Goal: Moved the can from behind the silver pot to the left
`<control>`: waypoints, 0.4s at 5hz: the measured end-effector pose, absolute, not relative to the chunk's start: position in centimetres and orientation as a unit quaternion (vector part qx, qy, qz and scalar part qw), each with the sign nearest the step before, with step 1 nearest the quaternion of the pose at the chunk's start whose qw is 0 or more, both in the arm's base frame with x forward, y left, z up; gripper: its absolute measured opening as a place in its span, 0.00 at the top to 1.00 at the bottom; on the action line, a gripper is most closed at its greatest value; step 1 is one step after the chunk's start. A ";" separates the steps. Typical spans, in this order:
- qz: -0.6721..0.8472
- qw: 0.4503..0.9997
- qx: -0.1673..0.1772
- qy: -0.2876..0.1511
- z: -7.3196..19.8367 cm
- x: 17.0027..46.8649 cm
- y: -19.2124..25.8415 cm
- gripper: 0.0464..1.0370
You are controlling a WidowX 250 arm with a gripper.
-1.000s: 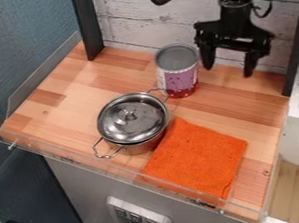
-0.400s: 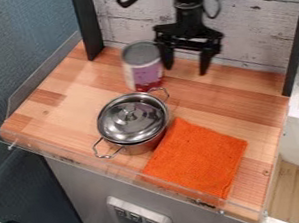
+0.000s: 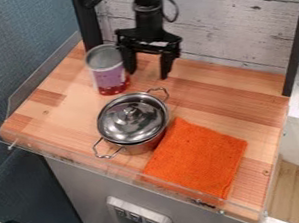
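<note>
My gripper (image 3: 149, 72) hangs over the back of the wooden top, its two fingers spread apart with nothing between them. Right beside its left finger stands the can (image 3: 110, 77), upright, with a grey top, a purple label and a red lower band. The can is behind and a little left of the silver pot (image 3: 133, 121), which has a metal lid with a knob and two wire handles.
An orange cloth (image 3: 197, 157) lies to the right of the pot, close against it. A low clear rim (image 3: 118, 174) runs along the front edge. Dark posts rise at the back left and back right, before a whitewashed plank wall.
The gripper has moved left along the back, and the can has slid left beside its left finger, from behind the pot's right side. Pot and cloth have stayed put.
</note>
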State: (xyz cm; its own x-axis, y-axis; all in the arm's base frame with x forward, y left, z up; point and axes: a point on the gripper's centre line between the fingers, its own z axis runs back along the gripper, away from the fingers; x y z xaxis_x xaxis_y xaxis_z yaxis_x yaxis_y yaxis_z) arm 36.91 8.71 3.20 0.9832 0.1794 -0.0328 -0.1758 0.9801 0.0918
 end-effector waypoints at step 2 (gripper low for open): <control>0.084 0.996 0.021 -0.006 5.8 36.5 10.1 0.04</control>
State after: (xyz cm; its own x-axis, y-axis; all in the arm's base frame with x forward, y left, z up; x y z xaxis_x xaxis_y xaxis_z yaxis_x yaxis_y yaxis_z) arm 36.46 10.13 5.84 0.9859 0.1666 0.0153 -0.1671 0.9851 0.0404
